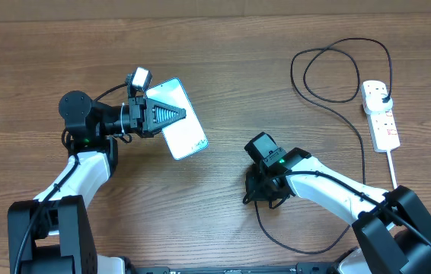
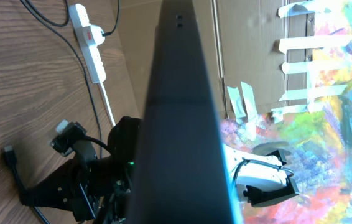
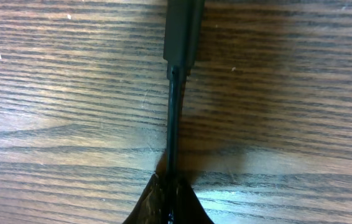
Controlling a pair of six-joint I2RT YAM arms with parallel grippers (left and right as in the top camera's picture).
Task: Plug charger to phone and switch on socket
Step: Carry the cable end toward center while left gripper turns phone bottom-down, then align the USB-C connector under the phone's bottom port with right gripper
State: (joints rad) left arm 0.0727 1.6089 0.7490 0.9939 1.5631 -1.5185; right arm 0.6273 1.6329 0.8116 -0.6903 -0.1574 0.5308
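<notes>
My left gripper (image 1: 171,116) is shut on the phone (image 1: 189,131), holding it tilted above the table with its light blue screen up. In the left wrist view its dark edge (image 2: 176,106) fills the middle. My right gripper (image 1: 260,195) is down at the table and shut on the charger cable (image 3: 173,118), just behind its connector tip (image 3: 184,28). The tip also shows in the left wrist view (image 2: 8,154), lying on the wood. The cable (image 1: 330,99) loops back to a white plug (image 1: 384,95) seated in the white socket strip (image 1: 383,122).
The strip (image 2: 90,38) lies at the far right with its thick white cord (image 1: 392,171) running toward the right arm's base. The cable also curves along the table's front (image 1: 299,249). Beyond the table is taped cardboard (image 2: 250,56) and a colourful cloth (image 2: 331,124).
</notes>
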